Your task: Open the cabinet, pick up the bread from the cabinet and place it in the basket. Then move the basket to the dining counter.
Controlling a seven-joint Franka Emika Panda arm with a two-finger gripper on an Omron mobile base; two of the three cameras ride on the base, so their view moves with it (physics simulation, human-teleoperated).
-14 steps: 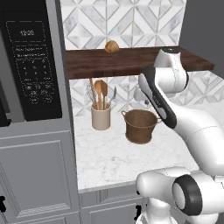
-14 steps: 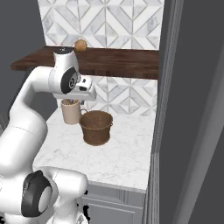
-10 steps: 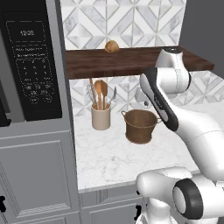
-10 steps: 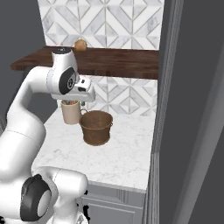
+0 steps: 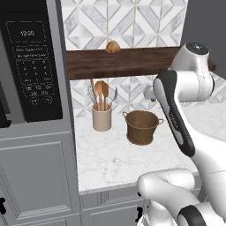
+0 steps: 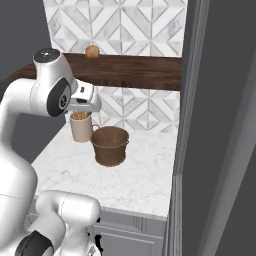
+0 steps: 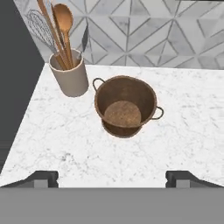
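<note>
Left base view: the bread (image 5: pixel 112 46) sits on the cabinet (image 5: pixel 132 62), above the pincer.

Right base view: the basket (image 6: pixel 110 145) waits empty, below.

Hand view: pincer (image 7: pixel 112 177) tips spread apart, empty, overlooking the surface (image 7: pixel 183 131).

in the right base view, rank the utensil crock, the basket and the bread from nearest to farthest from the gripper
Measured from the gripper:
1. Utensil crock: just below it, on the marble worktop.
2. Basket: lower and to the right, on the worktop beside the crock.
3. Bread: up on the dark wooden cabinet, against the tiled wall. The basket and the bread are close to call.
</note>
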